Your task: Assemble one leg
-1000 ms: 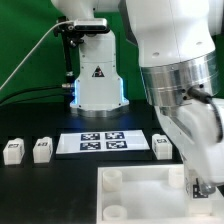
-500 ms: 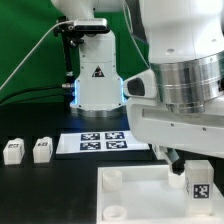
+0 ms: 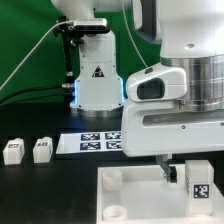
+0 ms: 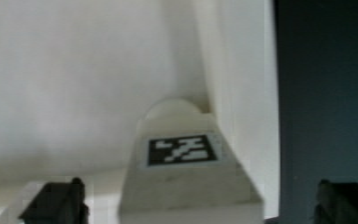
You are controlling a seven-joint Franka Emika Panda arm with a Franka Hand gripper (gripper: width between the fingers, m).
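Around the white tabletop [image 3: 140, 200]: the leg [image 3: 199, 181] stands on its exterior-view-right edge with the arm's bulk filling the space above, a round corner socket [image 3: 112, 178] rises at its far-left corner, while two spare legs [image 3: 42, 150] and the marker board [image 3: 100, 142] sit behind it.

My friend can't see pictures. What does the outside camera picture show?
A big white robot arm hovers, gripper open, over a small white leg with a black-and-white tag standing on a white tabletop. Two more legs sit on the black table at the exterior view's left, beside the marker board.
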